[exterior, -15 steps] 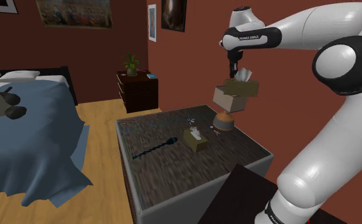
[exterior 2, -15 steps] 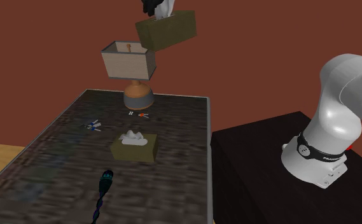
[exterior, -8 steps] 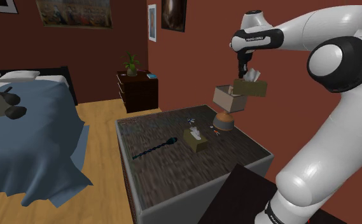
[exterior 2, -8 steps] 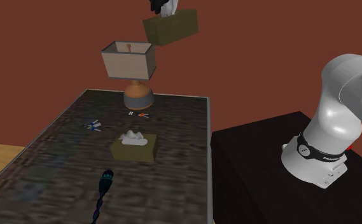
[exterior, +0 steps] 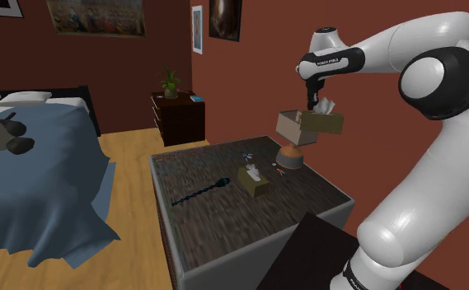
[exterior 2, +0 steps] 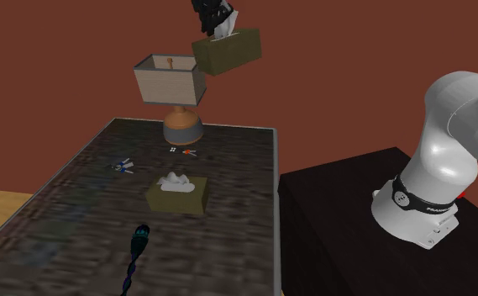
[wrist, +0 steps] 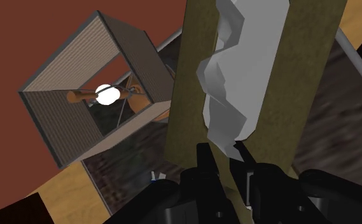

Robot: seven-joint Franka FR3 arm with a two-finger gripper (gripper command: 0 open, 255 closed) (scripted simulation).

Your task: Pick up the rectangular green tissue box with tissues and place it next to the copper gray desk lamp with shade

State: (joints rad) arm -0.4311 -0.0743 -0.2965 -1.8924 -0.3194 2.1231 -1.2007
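My gripper [exterior: 315, 100] is shut on the white tissue sticking out of an olive-green tissue box [exterior: 328, 123], and the box hangs tilted in the air. In the second exterior view the gripper [exterior 2: 214, 22] holds that box [exterior 2: 230, 53] just above and to the right of the lamp's square grey shade [exterior 2: 170, 81]. Below the shade is the lamp's copper base [exterior 2: 183, 128], standing at the far end of the dark table [exterior 2: 77, 219]. The wrist view has the fingers [wrist: 205, 160] pinching the tissue [wrist: 227, 83], with the open shade [wrist: 77, 114] beside the box.
A second olive tissue box [exterior 2: 178, 195] lies mid-table. A black twisted cable-like object [exterior 2: 136, 248] lies nearer the front and left, and small items lie farther back, towards the lamp. The black stand [exterior 2: 338, 210] adjoins the table. A bed [exterior: 35, 181] and dresser [exterior: 179, 115] stand beyond.
The gripper carried the tissue box a little toward the shoulder view's right and lowered it, so it now hangs beside the top of the lampshade. Nothing on the table moved.
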